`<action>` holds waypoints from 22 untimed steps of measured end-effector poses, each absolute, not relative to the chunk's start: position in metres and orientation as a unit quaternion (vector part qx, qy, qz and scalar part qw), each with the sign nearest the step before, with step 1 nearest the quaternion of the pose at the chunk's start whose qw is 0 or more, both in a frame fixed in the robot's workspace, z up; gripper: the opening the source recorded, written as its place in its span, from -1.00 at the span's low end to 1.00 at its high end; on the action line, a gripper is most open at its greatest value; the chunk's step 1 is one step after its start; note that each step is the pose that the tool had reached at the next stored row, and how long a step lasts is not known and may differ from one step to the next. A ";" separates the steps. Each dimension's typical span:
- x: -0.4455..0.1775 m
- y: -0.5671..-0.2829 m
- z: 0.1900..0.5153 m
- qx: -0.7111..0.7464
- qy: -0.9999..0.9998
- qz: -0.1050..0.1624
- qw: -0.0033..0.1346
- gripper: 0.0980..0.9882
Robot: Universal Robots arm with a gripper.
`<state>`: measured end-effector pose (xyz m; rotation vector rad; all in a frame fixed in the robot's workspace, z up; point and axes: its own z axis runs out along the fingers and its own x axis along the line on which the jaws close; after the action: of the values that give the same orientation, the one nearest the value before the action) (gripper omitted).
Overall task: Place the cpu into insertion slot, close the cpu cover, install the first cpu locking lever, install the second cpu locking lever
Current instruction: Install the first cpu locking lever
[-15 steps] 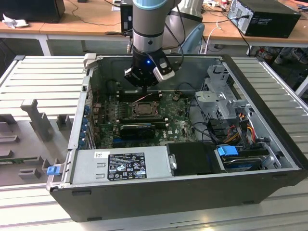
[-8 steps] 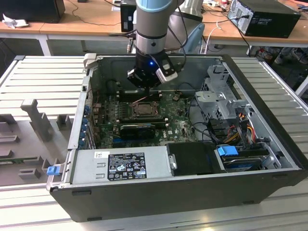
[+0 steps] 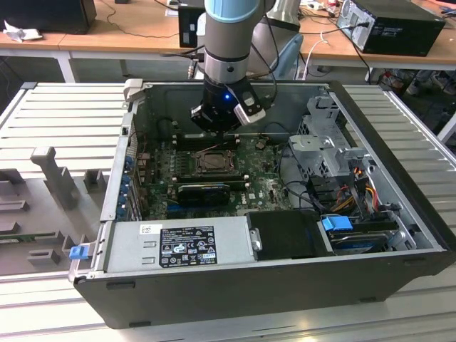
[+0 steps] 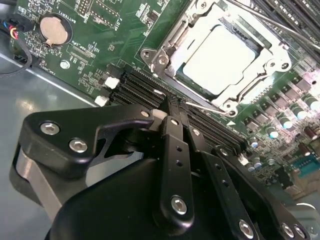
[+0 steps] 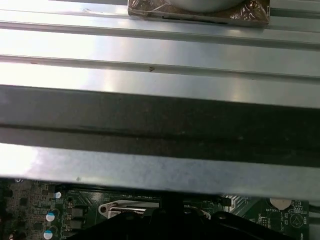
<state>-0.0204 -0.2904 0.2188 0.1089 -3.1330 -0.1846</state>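
Second wrist view: pincer closed, empty, just beside cpu cover edge.

room above the cpu cover is open — memory slots crowd two opposite sides.

The cpu has a smooth, pale metal top, glossy under glare; the cpu cover is bright stamped metal — the gripper matt black, its bolts shiny.
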 end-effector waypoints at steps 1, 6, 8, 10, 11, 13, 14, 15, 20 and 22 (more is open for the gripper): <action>-0.020 -0.290 0.217 0.037 -0.998 -0.059 0.001 -0.98; -0.018 -0.290 0.209 0.046 -0.997 -0.059 0.001 -0.98; -0.017 -0.290 0.208 0.048 -0.997 -0.059 0.001 -0.98; -0.017 -0.290 0.207 0.048 -0.997 -0.058 0.001 -0.98; -0.017 -0.290 0.207 0.048 -0.997 -0.057 0.002 -0.98; -0.017 -0.290 0.206 0.049 -0.997 -0.056 0.002 -0.98; -0.017 -0.290 0.206 0.049 -0.997 -0.055 0.002 -0.98; -0.017 -0.290 0.205 0.049 -0.997 -0.055 0.002 -0.98; -0.017 -0.290 0.204 0.049 -0.998 -0.046 0.002 -0.98; -0.017 -0.290 0.203 0.049 -0.998 -0.044 0.002 -0.98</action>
<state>-0.0169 -0.2902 0.2026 0.1524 -3.1306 -0.1381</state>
